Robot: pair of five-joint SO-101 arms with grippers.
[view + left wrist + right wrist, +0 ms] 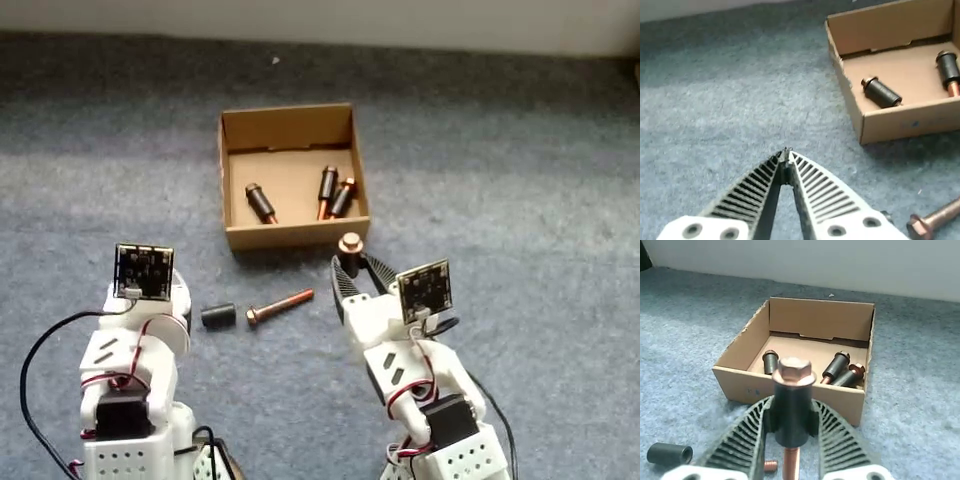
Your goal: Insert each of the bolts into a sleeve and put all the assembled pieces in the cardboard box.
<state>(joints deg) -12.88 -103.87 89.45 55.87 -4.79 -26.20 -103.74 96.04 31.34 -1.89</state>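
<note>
Right jaws pinch the sleeved bolt (790,410) between them, upright with its head up, just outside the cardboard box (742,386). Left jaws are pressed together, empty, near that box.

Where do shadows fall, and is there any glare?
High view: soft, even light, no glare. Left wrist view: dark strip on the carpet along the front wall of the cardboard box. Right wrist view: the head of the held bolt catches light.

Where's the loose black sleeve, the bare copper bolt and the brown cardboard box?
Loose black sleeve (218,316), high view, its side.
Bare copper bolt (283,304), high view, mid-shaft.
Brown cardboard box (295,235), high view, front wall.
</note>
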